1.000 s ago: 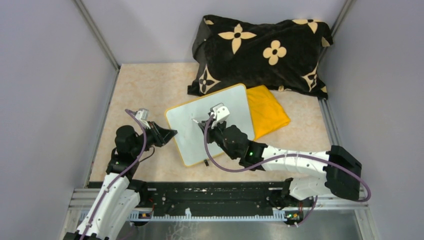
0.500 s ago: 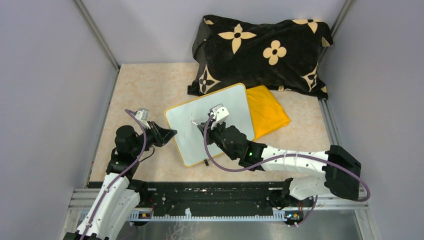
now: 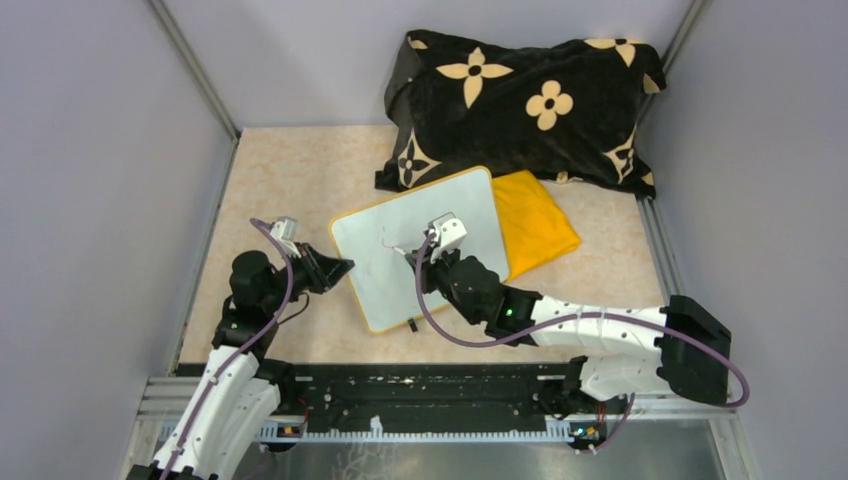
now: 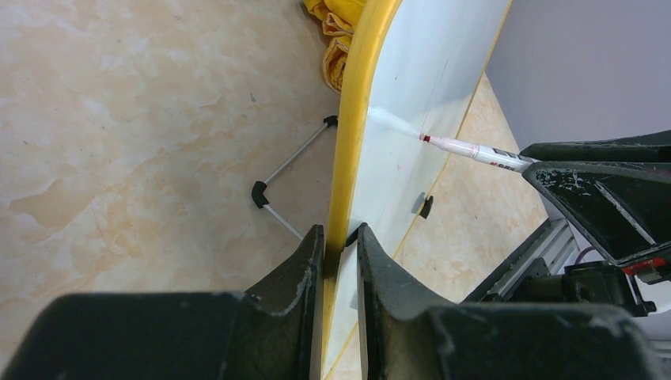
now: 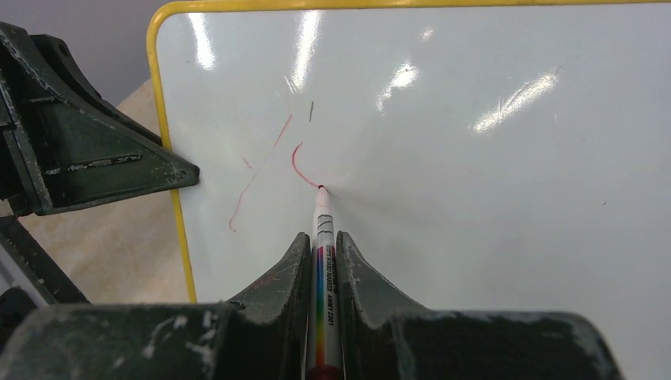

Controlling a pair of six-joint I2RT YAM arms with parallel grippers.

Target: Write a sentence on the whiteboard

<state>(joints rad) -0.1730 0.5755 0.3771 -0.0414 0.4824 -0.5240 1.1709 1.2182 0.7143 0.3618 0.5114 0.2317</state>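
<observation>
The whiteboard [image 3: 375, 275], white with a yellow rim, lies tilted on the table. My left gripper [image 3: 340, 268] is shut on its left rim [image 4: 356, 119], one finger on each face [image 4: 340, 233]. My right gripper [image 3: 410, 250] is shut on a white marker [image 5: 322, 214] with a rainbow stripe, which stands between its fingers [image 5: 323, 236]. The marker's red tip touches the board at the end of a short red curve [image 5: 297, 162]. A long slanted red line [image 5: 261, 170] lies left of it. A short red dash and a short dark stroke show too. The left wrist view shows the marker [image 4: 467, 148] from the side.
A black pillow with tan flowers [image 3: 525, 100] lies at the back. A folded yellow cloth [image 3: 540, 225] sits by the board's right edge. Under the board are a wire stand [image 4: 289, 170] and a black clip [image 4: 426, 206]. Grey walls close both sides.
My right gripper has shifted a little to the right with the marker, drawing its tip across the board. The left gripper and the board have stayed put.
</observation>
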